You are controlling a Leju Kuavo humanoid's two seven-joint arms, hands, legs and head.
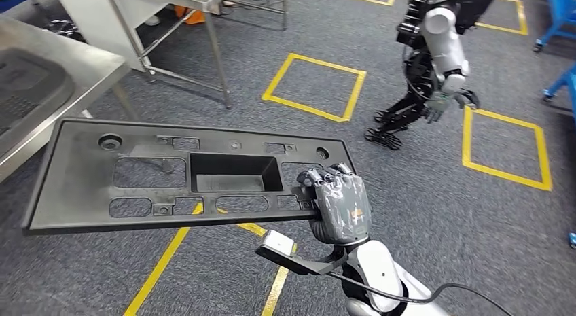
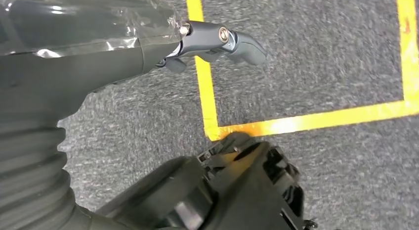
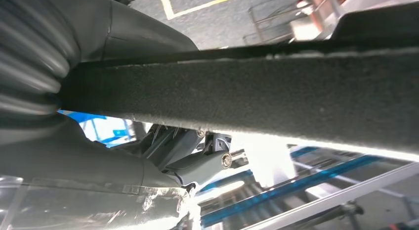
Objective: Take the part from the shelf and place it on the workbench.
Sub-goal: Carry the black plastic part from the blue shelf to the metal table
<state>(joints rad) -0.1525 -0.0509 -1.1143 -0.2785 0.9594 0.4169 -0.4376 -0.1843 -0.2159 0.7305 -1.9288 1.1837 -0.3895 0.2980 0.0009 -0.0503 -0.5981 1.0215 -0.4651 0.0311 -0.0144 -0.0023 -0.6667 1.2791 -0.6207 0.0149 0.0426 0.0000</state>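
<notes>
Head view shows the right hand (image 1: 342, 206) gripping one end of the long black part (image 1: 183, 177), held flat in the air above the grey floor (image 1: 435, 194), beside the steel surface (image 1: 81, 61). Left hand (image 2: 212, 42) hangs over the floor, fingers apart, holding nothing.

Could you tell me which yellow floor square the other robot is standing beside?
The middle one, just left of the other robot's feet; the right square lies farther from them.
</notes>
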